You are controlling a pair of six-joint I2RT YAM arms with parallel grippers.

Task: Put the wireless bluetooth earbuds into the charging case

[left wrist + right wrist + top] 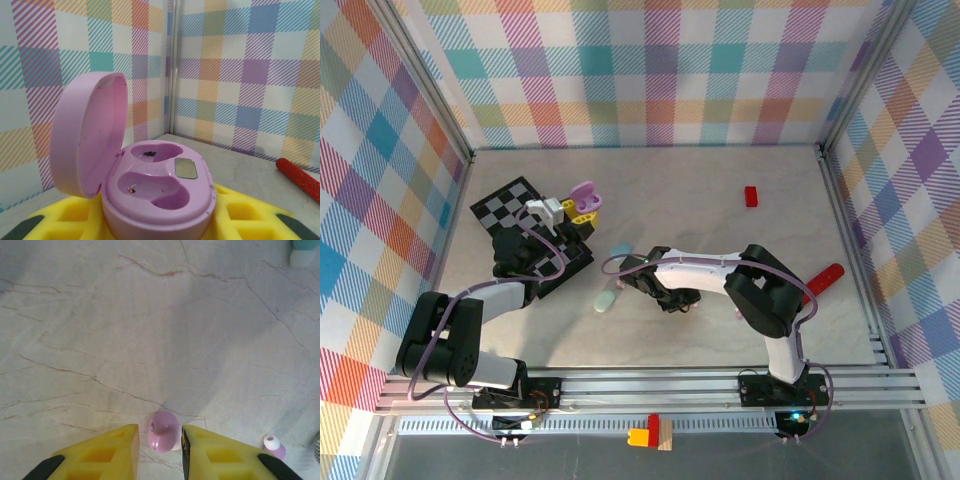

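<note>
Top view: left gripper (582, 207) clenched on lilac oval plastic charging case (584, 191), lid up, near far corner of black-and-white checkered board (510, 207) at left of pale marble-look table (720, 180). Right gripper (672, 303) low near centre. Pale mint oval piece (608, 298) just left of it. Small red block (751, 196) far right, red rod (823, 280) by right wall

Left wrist view: case (160, 200) seated betw yellow fingers (65, 220), lid (90, 135) swung open to left; its 2 wells show only dark specks

Right wrist view: right gripper (160, 440) released, jaws apart either side of small pink plastic earbud (162, 431) lying on table; gap on left, nearly touching on right. 2nd earbud, purple w/ white tip (272, 445), near on right
</note>
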